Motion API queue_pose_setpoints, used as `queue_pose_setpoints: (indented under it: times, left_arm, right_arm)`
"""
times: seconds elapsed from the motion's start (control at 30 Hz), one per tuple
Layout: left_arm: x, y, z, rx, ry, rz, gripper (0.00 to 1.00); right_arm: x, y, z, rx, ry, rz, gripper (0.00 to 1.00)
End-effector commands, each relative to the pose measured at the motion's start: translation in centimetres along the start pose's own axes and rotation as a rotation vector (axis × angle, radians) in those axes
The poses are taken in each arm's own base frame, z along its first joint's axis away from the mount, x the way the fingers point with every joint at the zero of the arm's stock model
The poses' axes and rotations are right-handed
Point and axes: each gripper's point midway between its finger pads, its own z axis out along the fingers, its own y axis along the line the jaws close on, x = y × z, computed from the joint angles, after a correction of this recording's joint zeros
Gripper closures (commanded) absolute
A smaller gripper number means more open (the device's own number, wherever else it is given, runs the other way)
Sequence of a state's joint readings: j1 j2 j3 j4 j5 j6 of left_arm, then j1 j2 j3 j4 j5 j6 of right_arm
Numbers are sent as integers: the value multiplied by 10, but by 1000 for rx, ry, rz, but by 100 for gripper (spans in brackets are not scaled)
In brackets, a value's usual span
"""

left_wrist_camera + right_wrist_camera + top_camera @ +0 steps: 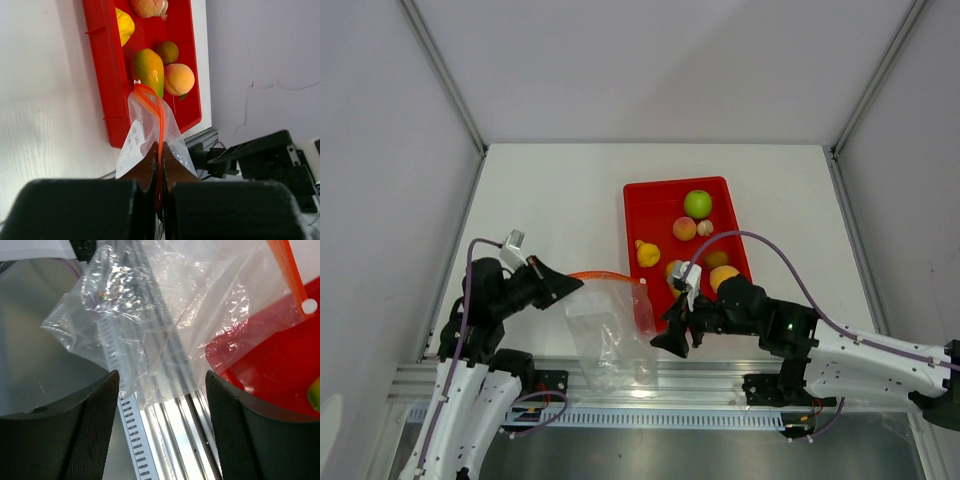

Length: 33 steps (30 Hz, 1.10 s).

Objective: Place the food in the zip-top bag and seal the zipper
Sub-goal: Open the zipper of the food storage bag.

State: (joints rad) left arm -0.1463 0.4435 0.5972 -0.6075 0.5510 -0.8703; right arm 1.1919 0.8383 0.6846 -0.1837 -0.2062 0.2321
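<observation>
The clear zip-top bag (pixel 605 335) hangs in the air above the table's front edge, empty, partly over the rail. Its orange-red zipper (pixel 605 275) arcs along the mouth. My left gripper (pixel 568 286) is shut on the zipper's left end, as the left wrist view shows (pixel 160 150). My right gripper (pixel 670 343) is open and empty just right of the bag, with the bag (pixel 165 315) in front of its jaws. The food lies in the red tray (pixel 638 215): green apple (pixel 698 203), peach (pixel 684 228), yellow pear piece (pixel 647 253), mango (pixel 147 70), orange (pixel 723 277).
The red tray's near corner (pixel 280 370) lies under the bag's right edge. An aluminium rail with a slotted cable duct (pixel 132 435) runs along the table's front edge under the bag. Grey walls close in the table on the left, the right and the back.
</observation>
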Motion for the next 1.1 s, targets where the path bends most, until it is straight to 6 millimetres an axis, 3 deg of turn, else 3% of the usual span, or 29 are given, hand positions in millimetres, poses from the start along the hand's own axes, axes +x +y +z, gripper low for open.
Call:
queue_pose_setpoints:
  times: [0.0,0.2,0.27,0.3,0.4,0.63,0.93,0.97,1.07]
  left_arm:
    - [-12,-22,-8,78,-40,181,99]
    - [-9,-28,-10,132,-14,339,99]
    - [-2,-40,-12,214,19,386,99]
    - [2,-43,-13,244,33,398,99]
    - [11,-55,-19,338,61,444,100]
    - [12,-74,-35,412,23,546,99]
    - [4,-79,-49,372,-56,657,99]
    - [4,-80,-52,370,-69,674,100]
    - [3,-84,-58,383,-99,715,100]
  right_arm:
    - [-14,-11,-5,116,13,81,28]
    - [-49,-29,-21,226,-54,199,16]
    - [-57,-35,-24,240,-83,273,14]
    - [-61,-48,-27,270,-101,313,13]
    - [-71,-62,-28,272,-130,445,13]
    - [-84,-83,3,328,-66,628,13]
    - [-131,-69,43,277,-201,893,14]
    - [-131,-62,47,282,-199,897,14]
    - [-131,-66,57,321,-212,962,13]
